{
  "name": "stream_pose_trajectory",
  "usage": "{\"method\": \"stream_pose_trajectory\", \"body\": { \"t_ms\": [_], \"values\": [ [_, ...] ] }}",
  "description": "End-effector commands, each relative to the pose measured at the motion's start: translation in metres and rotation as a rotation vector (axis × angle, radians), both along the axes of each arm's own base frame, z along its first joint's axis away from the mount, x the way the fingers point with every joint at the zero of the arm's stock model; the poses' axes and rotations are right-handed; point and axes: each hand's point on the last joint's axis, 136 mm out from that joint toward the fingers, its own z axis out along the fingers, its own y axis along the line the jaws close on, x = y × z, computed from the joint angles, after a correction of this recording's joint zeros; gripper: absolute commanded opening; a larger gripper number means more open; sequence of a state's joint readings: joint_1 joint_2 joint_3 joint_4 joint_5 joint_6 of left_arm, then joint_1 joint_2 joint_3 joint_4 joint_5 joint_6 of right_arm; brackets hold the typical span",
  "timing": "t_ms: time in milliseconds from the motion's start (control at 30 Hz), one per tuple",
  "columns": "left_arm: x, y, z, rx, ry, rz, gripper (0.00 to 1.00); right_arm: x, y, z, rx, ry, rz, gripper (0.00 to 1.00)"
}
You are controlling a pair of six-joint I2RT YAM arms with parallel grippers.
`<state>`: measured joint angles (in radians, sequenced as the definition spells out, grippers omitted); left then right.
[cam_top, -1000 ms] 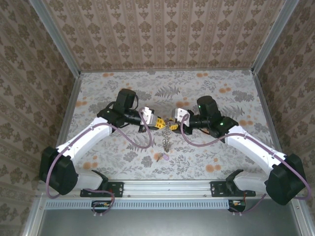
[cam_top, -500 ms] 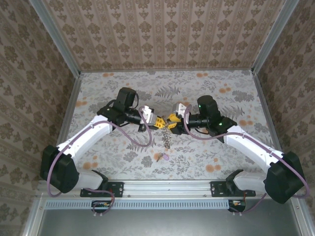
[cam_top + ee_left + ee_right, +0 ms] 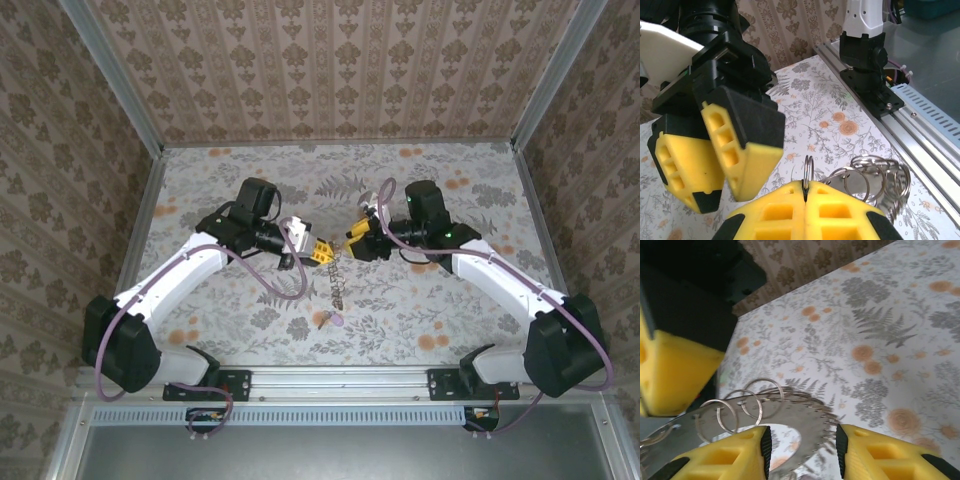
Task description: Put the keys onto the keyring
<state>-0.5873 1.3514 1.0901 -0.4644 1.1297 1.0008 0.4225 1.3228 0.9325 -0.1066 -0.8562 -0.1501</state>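
Clearly, left tool point(image 3: 322, 250): I saw its yellow jaws pressed together, pinching the top ring of the keyring point(image 3: 807, 169) edge-on between them.
Keyring: it was a flat metal ring plate with small split rings around its rim, hanging down from that pinch toward the flowered counter point(image 3: 450, 300).
Right tool point(image 3: 358, 238): it sat just right of the keyring's top, apart from the left tool, with its jaws spread and a clear gap between them.
Keyring's plate point(image 3: 805, 422): in the right wrist view its shiny flat metal with small rings along the edge and a hole lay across that gap. I could not tell whether the jaws touched it.
Keys point(image 3: 328, 319): a small pale purple and tan cluster lay flat on the counter just below the keyring's lower end, on the arm-base side.
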Motion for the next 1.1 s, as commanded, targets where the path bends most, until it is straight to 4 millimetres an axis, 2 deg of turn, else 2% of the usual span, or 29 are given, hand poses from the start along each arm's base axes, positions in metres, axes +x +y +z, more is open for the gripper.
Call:
{"method": "stream_pose_trajectory", "body": {
  "t_ms": [0, 200, 333, 467, 600, 700, 900, 1000, 1067],
  "values": [
    [-0.007, 0.001, 0.022, -0.063, -0.022, -0.051, 0.0, -0.025, 0.002, 0.02, 0.037, -0.078, 0.121, 0.45],
    [-0.006, 0.002, 0.026, -0.05, -0.035, -0.037, 0.0, -0.046, -0.011, 0.04, -0.017, -0.468, 0.128, 0.42],
    [0.002, 0.0, 0.018, 0.004, -0.064, 0.006, 0.0, -0.051, -0.006, 0.041, -0.091, -0.548, 0.128, 0.37],
    [0.004, -0.001, 0.016, 0.032, -0.069, 0.025, 0.0, -0.055, 0.009, 0.029, -0.178, -0.564, 0.152, 0.32],
    [0.002, -0.003, 0.018, 0.022, -0.065, 0.014, 0.0, -0.044, 0.015, 0.024, -0.204, -0.52, 0.11, 0.24],
    [0.001, -0.003, 0.016, 0.029, -0.063, 0.012, 0.0, -0.039, 0.016, 0.023, -0.211, -0.517, 0.077, 0.28],
    [0.001, -0.003, 0.015, 0.038, -0.065, 0.018, 0.0, -0.036, 0.018, 0.025, -0.2, -0.513, 0.052, 0.29],
    [0.004, -0.003, 0.012, 0.06, -0.059, 0.037, 0.0, -0.036, 0.022, 0.028, -0.179, -0.505, 0.046, 0.28],
    [0.007, -0.004, 0.009, 0.08, -0.049, 0.054, 0.0, -0.037, 0.024, 0.028, -0.173, -0.502, 0.052, 0.24]
  ]
}}
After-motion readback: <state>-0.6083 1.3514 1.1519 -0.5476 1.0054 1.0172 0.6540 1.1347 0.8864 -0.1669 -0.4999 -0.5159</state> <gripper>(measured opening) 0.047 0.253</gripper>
